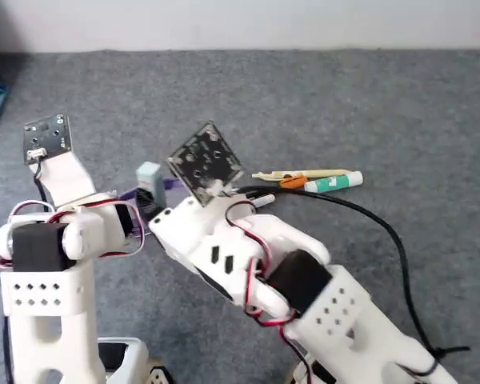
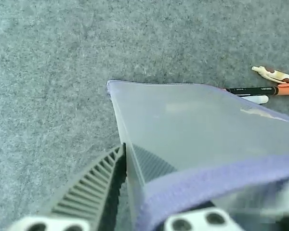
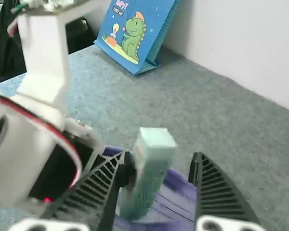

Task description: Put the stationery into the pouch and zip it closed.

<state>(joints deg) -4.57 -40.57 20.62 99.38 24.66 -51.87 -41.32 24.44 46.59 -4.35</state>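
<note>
The pouch (image 2: 197, 134) has one edge between the jaws of the left gripper (image 2: 135, 192) and stretches away ahead of it over the table (image 2: 48, 72). Past the pouch's far edge lie the pens (image 2: 274, 89), side by side, well apart from that gripper. The block (image 3: 154, 144) stands between the jaws of the right gripper (image 3: 159, 159) (touching one, apart from the other), above the pouch. Far beyond this gripper a bag (image 3: 135, 29) leans on the wall (image 3: 241, 43).
</note>
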